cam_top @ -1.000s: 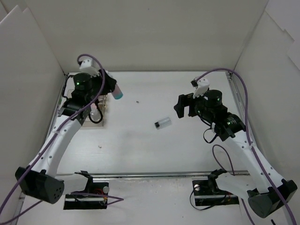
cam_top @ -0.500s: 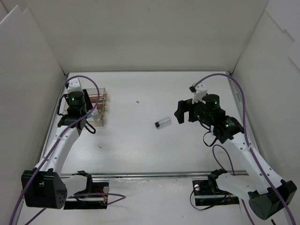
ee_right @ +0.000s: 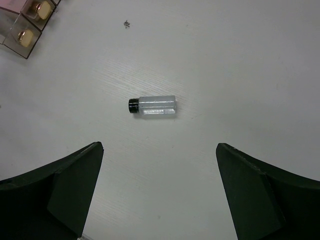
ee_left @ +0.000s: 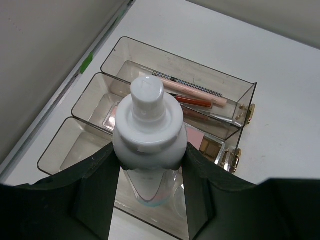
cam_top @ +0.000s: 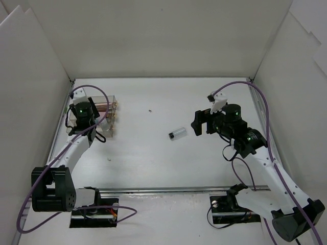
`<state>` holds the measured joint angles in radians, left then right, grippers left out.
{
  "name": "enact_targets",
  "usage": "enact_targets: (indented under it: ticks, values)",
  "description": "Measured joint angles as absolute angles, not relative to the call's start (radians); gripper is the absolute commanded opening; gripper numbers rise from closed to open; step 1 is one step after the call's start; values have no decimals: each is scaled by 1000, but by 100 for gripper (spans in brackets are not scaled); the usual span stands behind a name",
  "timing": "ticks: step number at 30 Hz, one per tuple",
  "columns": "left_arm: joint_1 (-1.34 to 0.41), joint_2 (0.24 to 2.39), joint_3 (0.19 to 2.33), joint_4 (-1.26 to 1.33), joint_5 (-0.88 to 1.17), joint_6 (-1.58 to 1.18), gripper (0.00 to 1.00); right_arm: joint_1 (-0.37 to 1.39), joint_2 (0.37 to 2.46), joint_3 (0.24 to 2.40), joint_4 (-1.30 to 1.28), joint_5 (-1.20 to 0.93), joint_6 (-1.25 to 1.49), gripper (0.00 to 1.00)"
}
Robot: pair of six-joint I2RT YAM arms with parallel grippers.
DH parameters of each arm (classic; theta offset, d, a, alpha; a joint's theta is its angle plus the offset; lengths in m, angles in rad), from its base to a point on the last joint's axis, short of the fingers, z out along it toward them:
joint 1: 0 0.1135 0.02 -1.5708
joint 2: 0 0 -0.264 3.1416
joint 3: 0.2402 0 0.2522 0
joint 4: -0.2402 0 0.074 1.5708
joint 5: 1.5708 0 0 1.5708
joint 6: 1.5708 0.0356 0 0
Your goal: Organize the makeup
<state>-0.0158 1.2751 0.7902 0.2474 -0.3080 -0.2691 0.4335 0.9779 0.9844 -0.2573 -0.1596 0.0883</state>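
My left gripper point(ee_left: 150, 200) is shut on the white-capped pink-and-blue tube point(ee_left: 147, 130), holding it upright with its lower end inside the clear compartmented box point(ee_left: 240, 95). Thin pink and brown sticks point(ee_left: 192, 92) lie in the far compartment. A pink compact point(ee_left: 195, 137) and a brown palette point(ee_left: 212, 146) lie in the middle one. In the top view the left gripper point(cam_top: 86, 123) hangs over the box point(cam_top: 108, 120). A small clear bottle with a black cap point(cam_top: 177, 134) lies on its side mid-table. My right gripper point(cam_top: 197, 122) is open just right of it; the bottle point(ee_right: 152, 106) lies ahead of its open fingers point(ee_right: 160, 185).
The box stands at the far left against the side wall, its gold knobs point(ee_right: 25, 35) facing the table's middle. White walls enclose the table on three sides. A small dark speck point(cam_top: 149, 109) lies behind the bottle.
My left arm has pulled back and lowered the tube from a tilt high above the box's far right corner to standing upright in the box. The right gripper has barely shifted.
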Motion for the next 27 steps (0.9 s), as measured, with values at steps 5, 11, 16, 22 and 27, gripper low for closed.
enact_targets:
  ticks: [5, 11, 16, 22, 27]
  values:
    - [-15, 1348, 790, 292, -317, -284, 0, 434, 983, 983, -258, -147, 79, 94]
    - [-16, 1378, 781, 327, -331, -291, 0, 434, 995, 983, -258, -136, 74, 94]
    - [-16, 1390, 752, 368, -327, -272, 0, 434, 1000, 981, -257, -134, 73, 94]
    - [-16, 1422, 725, 409, -310, -253, 0, 434, 1022, 981, -258, -134, 73, 94]
    - [-15, 1433, 688, 474, -311, -247, 0, 434, 1028, 981, -258, -134, 73, 94]
